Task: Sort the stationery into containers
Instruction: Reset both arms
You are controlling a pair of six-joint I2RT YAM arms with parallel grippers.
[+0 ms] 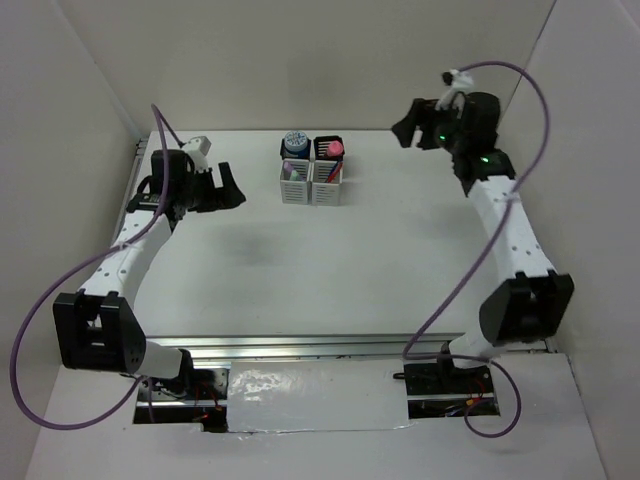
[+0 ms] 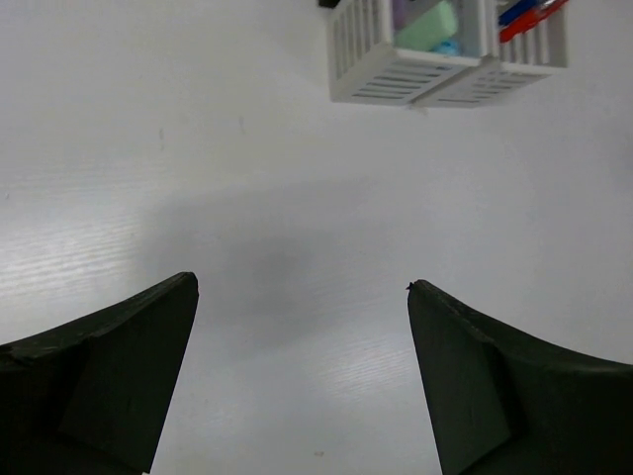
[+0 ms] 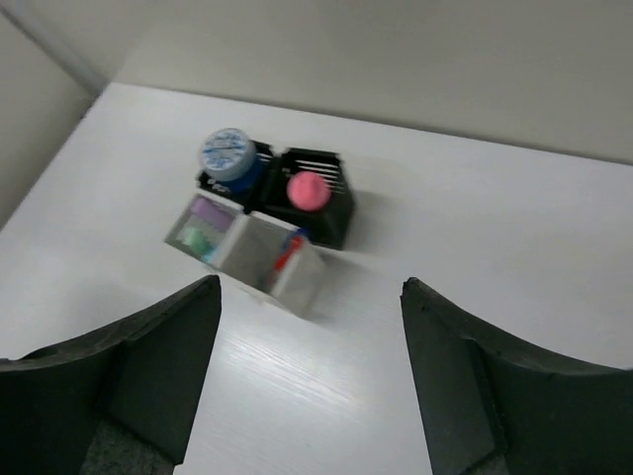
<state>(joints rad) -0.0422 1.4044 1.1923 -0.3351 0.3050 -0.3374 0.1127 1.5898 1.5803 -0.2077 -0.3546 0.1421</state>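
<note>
The containers (image 1: pixel 312 185) stand as a joined block at the back middle of the table. A blue roll (image 1: pixel 294 141) fills the back left black cup, and a pink-capped tube (image 1: pixel 334 148) the back right one. Pastel sticks (image 1: pixel 293 171) sit in the front left white cup, and red and blue pens (image 1: pixel 330 174) in the front right one. My left gripper (image 1: pixel 233 186) is open and empty to the block's left. My right gripper (image 1: pixel 403 126) hangs open and empty, raised at the block's right. The right wrist view shows the blue roll (image 3: pixel 227 151), the pink cap (image 3: pixel 308 189), the sticks (image 3: pixel 203 230) and the pens (image 3: pixel 288 252) beyond that gripper (image 3: pixel 310 282). The left wrist view has the white cups (image 2: pixel 396 74) far ahead of the left gripper (image 2: pixel 302 283).
White walls (image 1: pixel 90 90) close the table in at the left, back and right. A metal rail (image 1: pixel 300 347) runs along the near edge between the arm bases. Purple cables (image 1: pixel 470 270) loop beside each arm.
</note>
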